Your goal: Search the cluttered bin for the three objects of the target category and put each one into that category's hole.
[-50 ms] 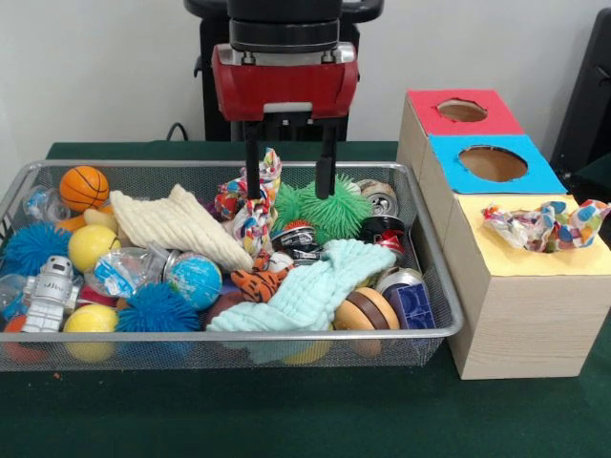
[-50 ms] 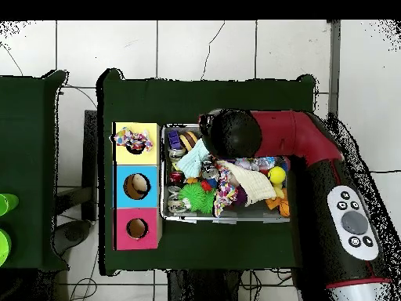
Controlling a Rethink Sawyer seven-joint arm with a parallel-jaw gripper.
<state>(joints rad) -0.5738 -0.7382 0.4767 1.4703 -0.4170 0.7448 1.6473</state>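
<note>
Cream knitted cloth [image 1: 177, 224] lies at the left-centre of the wire bin [image 1: 239, 335], draped over balls; I judge it light, limp and easy to pinch at any raised fold. Just right of it stands the patterned cloth [image 1: 252, 202], bunched and knotted into an upright twist. It is soft and compressible, and likely to trail or snag on neighbours, so the knotted middle is the best hold. My end effector [image 1: 289, 186] hangs over the near side of the bin with its fingers spread and nothing between them, both fingers high and clear of the twist and the green spiky ball [image 1: 334, 212]. Further right, a mint cloth [image 1: 315, 281] sprawls across cans. On the yellow box [image 1: 535, 277] a similar patterned cloth [image 1: 539, 227] rests at the hole, not fully dropped in.
</note>
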